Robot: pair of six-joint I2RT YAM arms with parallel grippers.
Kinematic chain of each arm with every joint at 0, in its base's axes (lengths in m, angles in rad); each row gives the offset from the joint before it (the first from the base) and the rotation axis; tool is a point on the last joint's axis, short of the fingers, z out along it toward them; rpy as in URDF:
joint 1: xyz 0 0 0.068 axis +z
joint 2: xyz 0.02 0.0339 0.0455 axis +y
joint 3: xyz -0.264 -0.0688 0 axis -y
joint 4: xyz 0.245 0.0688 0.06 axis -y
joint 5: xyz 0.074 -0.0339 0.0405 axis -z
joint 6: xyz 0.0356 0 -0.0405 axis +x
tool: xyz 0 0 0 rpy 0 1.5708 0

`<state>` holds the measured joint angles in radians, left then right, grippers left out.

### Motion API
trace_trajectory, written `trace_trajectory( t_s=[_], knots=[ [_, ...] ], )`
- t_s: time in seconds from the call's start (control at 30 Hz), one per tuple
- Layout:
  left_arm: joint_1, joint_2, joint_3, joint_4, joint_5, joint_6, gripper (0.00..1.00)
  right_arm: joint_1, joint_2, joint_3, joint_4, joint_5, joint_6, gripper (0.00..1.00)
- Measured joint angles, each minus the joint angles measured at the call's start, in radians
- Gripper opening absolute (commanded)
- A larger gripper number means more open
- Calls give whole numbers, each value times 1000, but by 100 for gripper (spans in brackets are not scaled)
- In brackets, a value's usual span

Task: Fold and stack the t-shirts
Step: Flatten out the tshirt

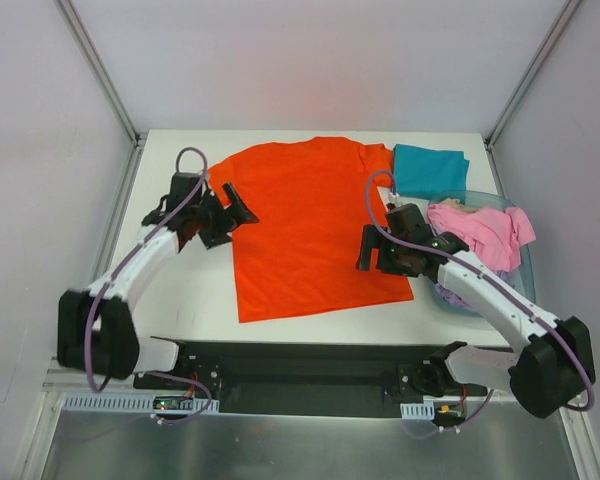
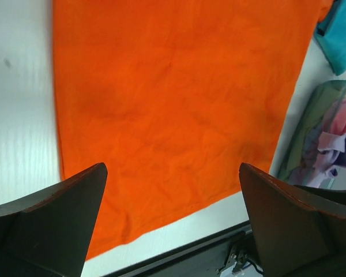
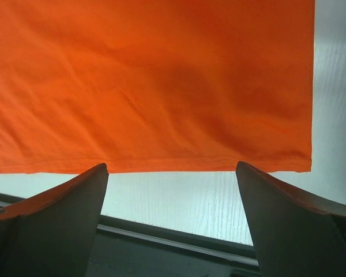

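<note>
- the orange-red t-shirt (image 1: 315,225) is lying spread flat on the white bench (image 1: 185,290), collar toward the far edge and hem toward the arms, not yet folded.
- the left gripper (image 1: 230,220) is hovering at the shirt's left edge near the sleeve, its jaws standing wide apart and gripping nothing.
- the right gripper (image 1: 376,240) is hanging over the shirt's right side above the hem corner, also spread wide and empty; its wrist view is showing the stitched hem running straight across.
- the teal t-shirt (image 1: 430,170) is resting at the far right as a flat, seemingly folded piece, just beside the orange sleeve.
- the pink t-shirt (image 1: 485,232) and a lavender t-shirt (image 2: 333,151) are sitting bunched in the blue tub (image 1: 458,298).
- judging by the faint creases, the cloth is behaving as light, limp and thin: it is likely going to sag and drag when lifted, and it is not fragile.
- the best holds are looking like the edges, pinching a hem corner and the shoulder or sleeve seam, where doubled fabric is giving the fingers more to bite.
- pinching the flat middle is risking grabbing only a wrinkle or scraping the bench.
</note>
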<state>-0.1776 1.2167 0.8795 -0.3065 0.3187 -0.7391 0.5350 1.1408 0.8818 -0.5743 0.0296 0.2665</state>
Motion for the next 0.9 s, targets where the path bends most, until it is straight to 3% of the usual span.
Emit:
trace_trajectory(
  t_s=[0.23, 0.47, 0.67, 0.8, 0.9],
  knots=[
    [-20, 479, 286, 82, 55, 51, 99, -12, 171, -13, 64, 0, 34, 97],
    [-30, 689, 344, 99, 96, 67, 99, -90, 354, -5, 128, -65, 27, 97],
    [-39, 612, 204, 180, 94, 71, 99, -145, 530, 124, 102, -109, -21, 97],
    [-61, 449, -15, 240, 82, 26, 99, -145, 671, 294, 66, -135, -63, 97],
    [-154, 330, -141, 251, 79, -39, 99, -145, 818, 501, 3, -146, -114, 97]
  ],
)
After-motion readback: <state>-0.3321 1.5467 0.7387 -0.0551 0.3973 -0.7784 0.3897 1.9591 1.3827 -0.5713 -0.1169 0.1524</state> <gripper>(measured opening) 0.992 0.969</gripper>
